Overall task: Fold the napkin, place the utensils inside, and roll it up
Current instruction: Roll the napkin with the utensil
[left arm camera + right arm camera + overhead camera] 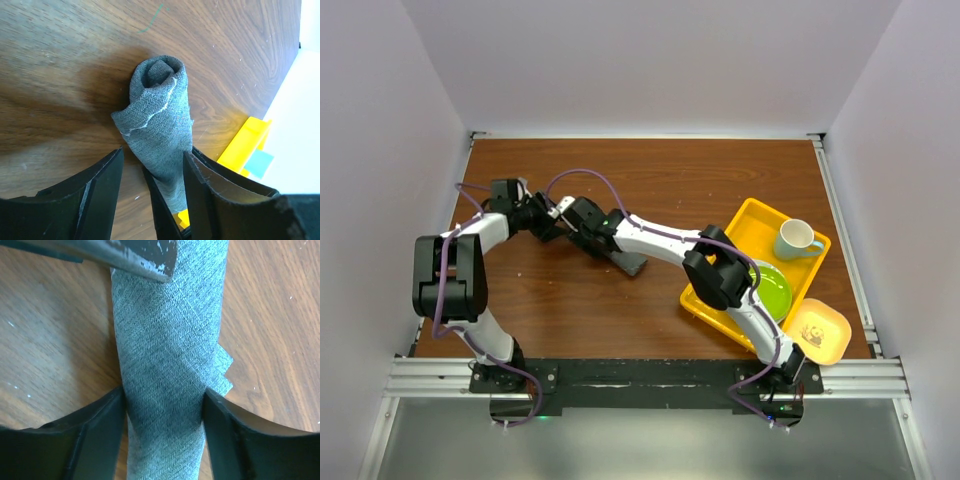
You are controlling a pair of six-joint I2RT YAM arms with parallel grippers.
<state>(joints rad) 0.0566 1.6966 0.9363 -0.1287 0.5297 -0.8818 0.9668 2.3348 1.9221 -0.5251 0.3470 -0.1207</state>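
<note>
White walls close round a brown wooden table (650, 170), and the landmark on it is a yellow tray (745, 215) toward the right arm's side. Inside the tray stand a pale mug (798, 238) and a green plate (775, 290); a small yellow dish (820, 330) sits just off the tray's near corner.

Away from the tray, on bare wood on its left-arm side, lies the napkin (160, 110) - a dark grey cloth wound into a tight roll, with a thin pale stitched line winding over it and its coiled end turned toward the left wrist camera. Both arms reach in to this roll.

The right gripper (162, 392) is clamped on the napkin: each finger presses flat against one side of the roll, with no wood showing between pad and cloth. The left gripper (154, 152) stands astride the same roll with its jaws apart - the finger on the tray's side touches the cloth, while a sliver of table shows between the other finger and the fabric. One left finger also shows at the top of the right wrist view, resting over the roll.
</note>
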